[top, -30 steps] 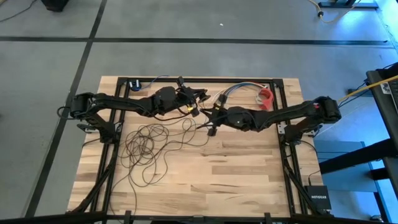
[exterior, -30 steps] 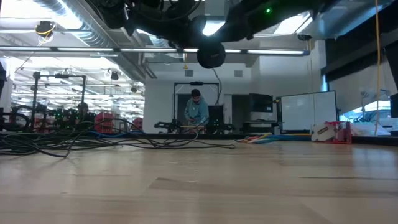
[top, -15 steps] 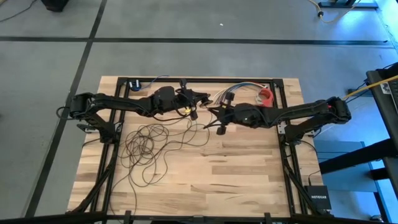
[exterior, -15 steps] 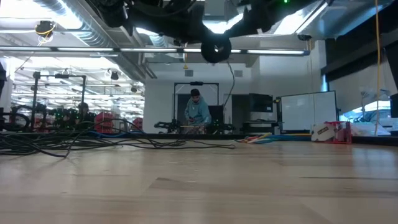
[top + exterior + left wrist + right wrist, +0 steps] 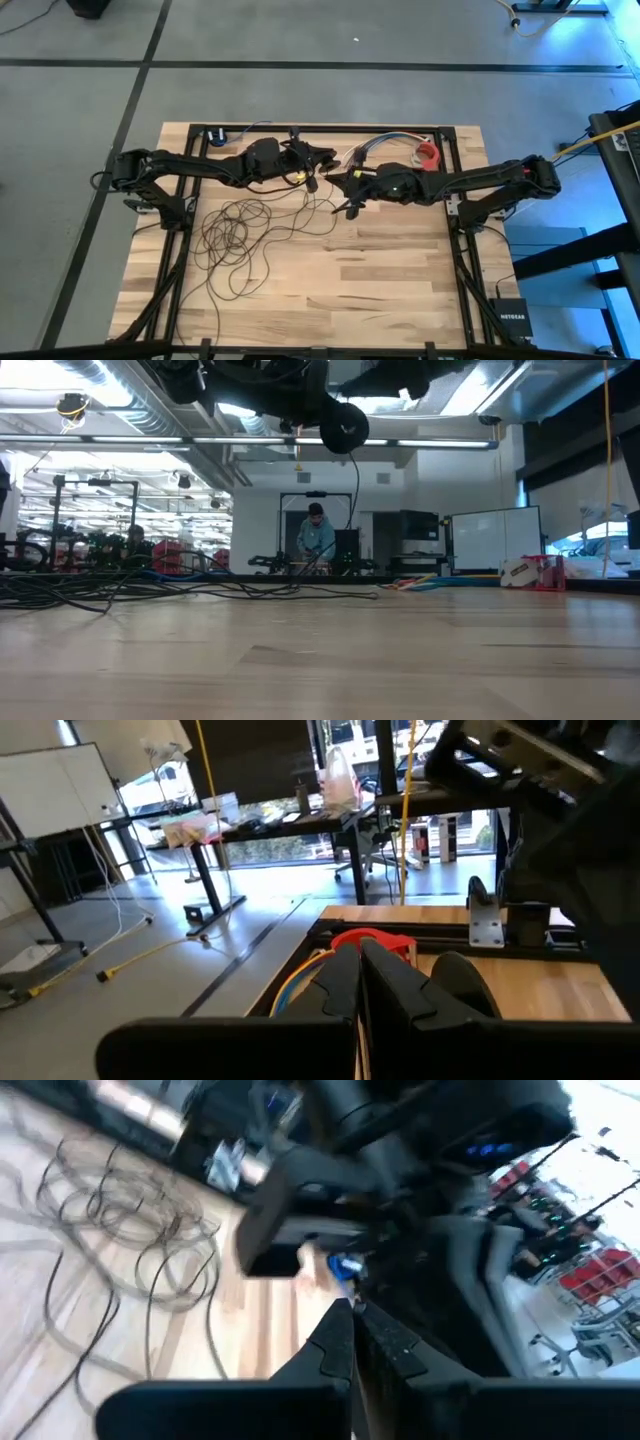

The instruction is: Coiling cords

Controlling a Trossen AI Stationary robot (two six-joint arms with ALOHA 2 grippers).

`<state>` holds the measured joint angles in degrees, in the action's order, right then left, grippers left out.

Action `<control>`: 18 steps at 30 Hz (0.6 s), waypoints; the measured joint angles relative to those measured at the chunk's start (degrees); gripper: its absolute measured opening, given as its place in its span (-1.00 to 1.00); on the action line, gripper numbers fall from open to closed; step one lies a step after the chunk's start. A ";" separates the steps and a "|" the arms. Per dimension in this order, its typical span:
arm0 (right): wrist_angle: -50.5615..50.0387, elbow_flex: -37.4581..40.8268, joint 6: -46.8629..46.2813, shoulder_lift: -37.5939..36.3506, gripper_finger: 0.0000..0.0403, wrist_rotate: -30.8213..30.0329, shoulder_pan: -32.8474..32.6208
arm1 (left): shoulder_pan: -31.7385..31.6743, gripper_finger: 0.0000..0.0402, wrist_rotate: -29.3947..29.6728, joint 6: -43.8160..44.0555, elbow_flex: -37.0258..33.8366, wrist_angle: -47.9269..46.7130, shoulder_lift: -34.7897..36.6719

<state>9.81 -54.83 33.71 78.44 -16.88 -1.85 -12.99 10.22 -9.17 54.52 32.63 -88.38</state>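
On the left half of the wooden bench [image 5: 390,290], the cords [image 5: 235,235] are lying in a loose heap of many overlapping dark loops, with one strand trailing toward the near edge and another running up and to the right toward the two arms. In the low view the same wire is sprawling flat along the far left of the benchtop.

Above the heap, the left arm is reaching in from the left edge along the far side of the bench. The left end effector [image 5: 312,172] is sitting near the middle of the bench's far half, and in its own wrist view its fingers [image 5: 345,982] are pressing together, closed; whether a strand is pinched between them cannot be told.

Just to its right, the right end effector [image 5: 340,188] is meeting it almost tip to tip, its arm stretching in from the right edge. Its fingers [image 5: 335,1342] are also lying closed against each other, and a thin strand is hanging down from this spot. In the low view the small black round puck [image 5: 343,427] is hanging high above the bench under the arms, with wire dropping from it.

Further right, a short bundle of multicoloured wires [image 5: 385,143] is resting by the far rail, and a red object [image 5: 428,155] is lying beside it.
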 joint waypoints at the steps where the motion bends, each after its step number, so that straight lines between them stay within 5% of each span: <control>1: -1.93 -1.66 0.55 1.02 -0.96 0.01 -0.02 | -0.17 -0.99 0.02 0.68 0.00 -0.02 0.00; 8: -14.49 -13.32 1.36 4.65 -0.96 -3.80 0.00 | -1.06 -0.99 0.04 1.35 0.00 -1.69 0.00; 18: -27.39 -20.16 1.18 4.47 -0.96 -13.03 2.29 | 0.67 -0.99 -0.86 -5.10 0.00 -1.74 0.00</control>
<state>-17.58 -74.99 34.89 82.91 -29.92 0.45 -12.32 9.37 -14.27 54.52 30.90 -88.38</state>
